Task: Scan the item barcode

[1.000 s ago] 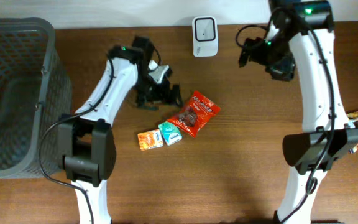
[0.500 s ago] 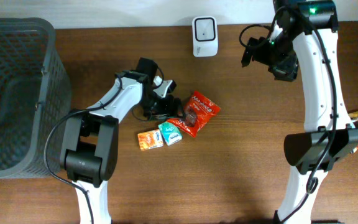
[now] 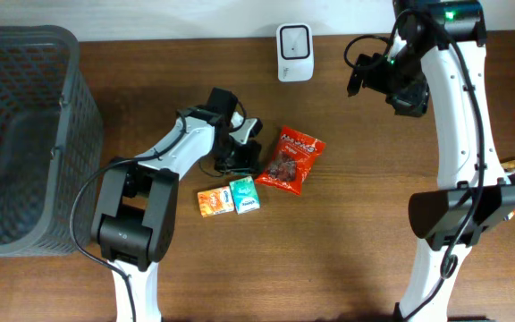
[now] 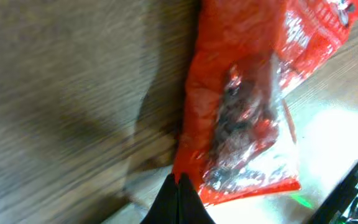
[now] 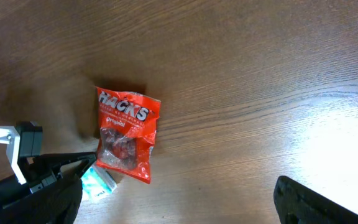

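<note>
Left claw (image 4: 179, 186) clenched at red candy bag (image 4: 241, 106) edge, hold unclear. Could slip on lifting: thin, slick film.

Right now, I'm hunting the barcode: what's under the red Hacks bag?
Table, a teal packet and my left claw show around the red bag, which lies logo-up. Its underside is covered, so any barcode there can't be seen.

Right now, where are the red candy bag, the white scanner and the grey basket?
red candy bag (image 3: 293, 159): overhead view, bag's middle.
white scanner (image 3: 293, 41): overhead view, front face.
grey basket (image 3: 25, 33): overhead view, far rim.
</note>
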`<state>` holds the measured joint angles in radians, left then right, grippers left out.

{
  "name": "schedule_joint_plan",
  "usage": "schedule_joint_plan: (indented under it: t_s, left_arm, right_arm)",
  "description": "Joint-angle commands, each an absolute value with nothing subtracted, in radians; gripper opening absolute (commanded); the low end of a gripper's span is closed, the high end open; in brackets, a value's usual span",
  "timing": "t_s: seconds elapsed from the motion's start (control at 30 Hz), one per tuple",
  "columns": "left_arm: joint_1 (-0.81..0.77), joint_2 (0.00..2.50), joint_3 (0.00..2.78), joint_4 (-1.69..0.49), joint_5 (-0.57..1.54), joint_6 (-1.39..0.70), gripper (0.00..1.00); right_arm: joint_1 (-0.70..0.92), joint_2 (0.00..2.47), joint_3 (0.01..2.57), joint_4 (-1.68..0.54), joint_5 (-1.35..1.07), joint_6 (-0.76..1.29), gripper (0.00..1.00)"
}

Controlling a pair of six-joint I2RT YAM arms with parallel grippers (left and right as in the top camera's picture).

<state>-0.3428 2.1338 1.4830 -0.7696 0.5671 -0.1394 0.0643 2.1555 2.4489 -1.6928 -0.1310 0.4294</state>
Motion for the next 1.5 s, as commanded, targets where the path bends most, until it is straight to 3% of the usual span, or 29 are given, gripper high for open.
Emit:
schedule_joint_plan:
  t_s: [0.0, 0.03, 0.07, 0.1, 0.13, 0.2, 0.5, 0.6, 0.63, 0.7, 0.73, 0.93, 1.1, 1.17, 1.33, 1.4, 1.47]
  left_arm:
    - [-0.330, 2.127, 1.567, -0.805, 0.553, -0.134, 0.00]
    - [-0.331, 2.127, 1.579, -0.807, 0.553, -0.135, 0.01]
    - [-0.335, 2.127, 1.581, -0.807, 0.554, -0.154, 0.24]
    - [-0.339, 2.128, 1.579, -0.811, 0.553, -0.160, 0.79]
    - [-0.340, 2.128, 1.571, -0.808, 0.553, -0.160, 0.94]
    - [-0.346, 2.138, 1.566, -0.801, 0.572, -0.160, 1.00]
    - [-0.445, 2.246, 1.554, -0.754, 0.729, -0.217, 1.00]
    - [-0.473, 2.305, 1.554, -0.694, 0.664, -0.333, 0.66]
    - [-0.474, 2.330, 1.554, -0.683, 0.633, -0.376, 0.42]
    - [-0.474, 2.357, 1.554, -0.664, 0.606, -0.394, 0.04]
    - [-0.474, 2.357, 1.554, -0.663, 0.579, -0.397, 0.00]
    - [-0.462, 2.354, 1.604, -0.735, 0.533, -0.396, 0.00]
    - [-0.456, 2.339, 1.924, -1.116, 0.133, -0.343, 0.00]
    - [-0.456, 2.339, 2.099, -1.266, -0.134, -0.344, 0.00]
    - [-0.460, 2.340, 2.209, -1.387, -0.682, -0.360, 0.00]
    - [-0.462, 2.340, 2.209, -1.389, -0.800, -0.371, 0.00]
    - [-0.462, 2.341, 2.209, -1.403, -0.788, -0.371, 0.00]
  right_arm:
    - [0.066, 2.148, 2.459, -1.698, -0.122, 0.423, 0.98]
    - [0.066, 2.148, 2.459, -1.698, -0.122, 0.423, 0.98]
    - [0.066, 2.148, 2.459, -1.698, -0.122, 0.423, 0.98]
    - [0.066, 2.148, 2.459, -1.698, -0.122, 0.423, 0.98]
    - [0.066, 2.148, 2.459, -1.698, -0.122, 0.423, 0.98]
    - [0.066, 2.148, 2.459, -1.698, -0.122, 0.423, 0.99]
    - [0.066, 2.148, 2.459, -1.698, -0.122, 0.423, 0.98]
    - [0.066, 2.148, 2.459, -1.698, -0.122, 0.423, 0.98]
    - [0.066, 2.148, 2.459, -1.698, -0.122, 0.423, 0.98]
    - [0.066, 2.148, 2.459, -1.698, -0.122, 0.423, 0.98]
    - [0.066, 2.148, 2.459, -1.698, -0.122, 0.423, 0.98]
    - [0.066, 2.148, 2.459, -1.698, -0.122, 0.423, 0.98]
    - [0.066, 2.148, 2.459, -1.698, -0.122, 0.423, 0.98]
    - [0.066, 2.148, 2.459, -1.698, -0.122, 0.423, 0.98]
    - [0.066, 2.148, 2.459, -1.698, -0.122, 0.423, 0.98]
    - [0.066, 2.148, 2.459, -1.698, -0.122, 0.423, 0.98]
    - [0.066, 2.148, 2.459, -1.698, -0.122, 0.423, 0.99]
